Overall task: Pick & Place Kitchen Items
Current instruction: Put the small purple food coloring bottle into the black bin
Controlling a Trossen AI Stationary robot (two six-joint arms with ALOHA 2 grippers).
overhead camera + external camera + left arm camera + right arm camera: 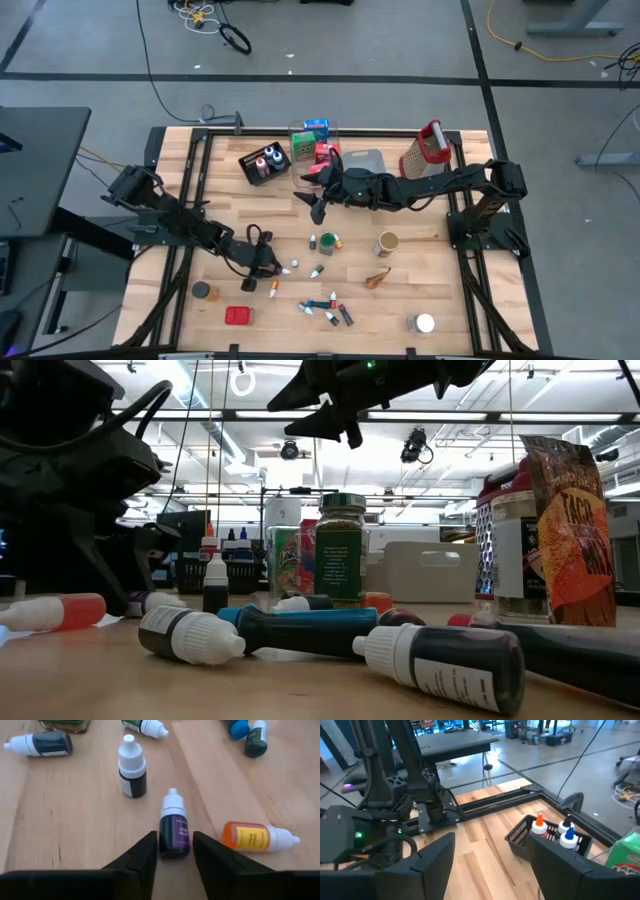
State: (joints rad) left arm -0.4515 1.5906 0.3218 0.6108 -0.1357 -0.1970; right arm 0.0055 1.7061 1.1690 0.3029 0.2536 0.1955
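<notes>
**Q.** What does the left end effector (pixel 174 851) have, and why is it set so low?

**A.** Its fingers (pixel 142 857) stand on either side of a purple bottle (pixel 174 831) that lies on its side on the table (pixel 65 830), cap pointing away from the wrist. The jaws look closed against the bottle's lower body, or very nearly so; contact cannot be confirmed on both sides. Judged from this, the step is a grasp low on the label, where the body is widest.

**Q.** What lies just beyond it?

**A.** An orange bottle (pixel 252 837) lies on its side just beside the right-hand finger, close enough to be nudged. A dark bottle (pixel 132 767) stands upright a little farther on, and other bottles lie scattered past that. In the high view this cluster sits near the table's front, left of centre (pixel 262 262).

**Q.** And farther off?

**A.** The right end effector (pixel 318 196) hangs above the table's middle with its jaws spread and nothing between them, apparently waiting. Beyond it, a black basket (pixel 547 838) near the far edge already holds capped bottles (pixel 568 833), so it is probably the destination. A green box (pixel 316 127), a red grater (pixel 427 147) and a grey bin (pixel 364 161) stand along the same far edge.
</notes>
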